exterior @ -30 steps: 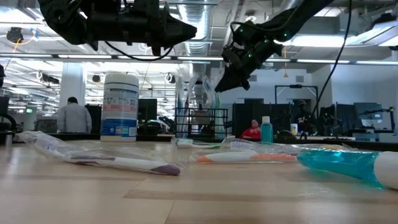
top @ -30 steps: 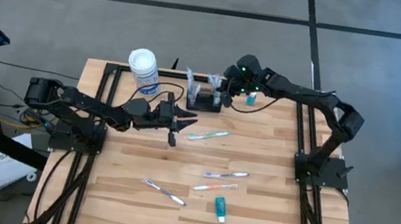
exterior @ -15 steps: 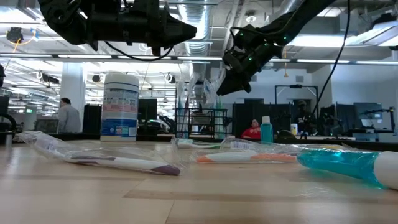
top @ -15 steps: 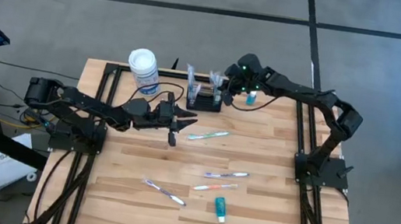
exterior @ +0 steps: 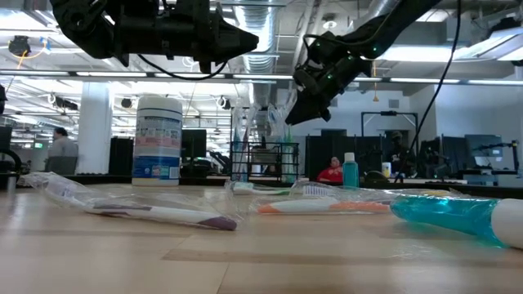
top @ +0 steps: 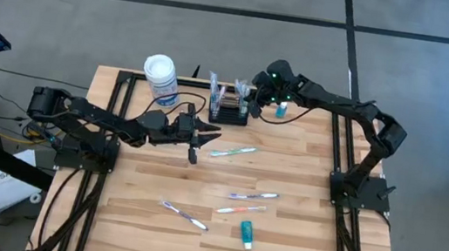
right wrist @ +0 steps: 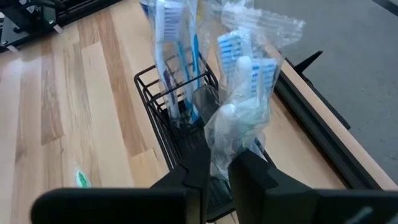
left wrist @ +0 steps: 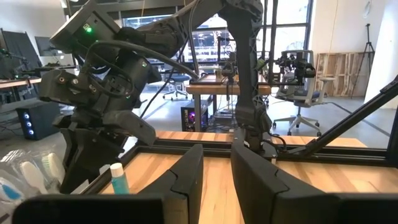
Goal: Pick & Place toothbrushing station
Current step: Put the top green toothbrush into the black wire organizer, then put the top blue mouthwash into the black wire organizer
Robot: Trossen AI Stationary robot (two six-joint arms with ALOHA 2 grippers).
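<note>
A light wooden table [top: 132,218] of butcher-block planks carries everything. At its far edge, left of centre, stands a white-lidded round canister [top: 161,79] with a blue label. Right of it, also along the far edge, sits the black wire-mesh basket [top: 229,108], with bagged toothbrushes upright in it. Just right of the basket stands a small teal bottle [top: 280,109]. Near the table's middle lies a wrapped toothbrush [top: 232,151]. Nearer, two more wrapped toothbrushes [top: 253,196] lie almost parallel, another [top: 184,215] to their left, and what looks like a teal tube [top: 245,232] nearest.
</note>
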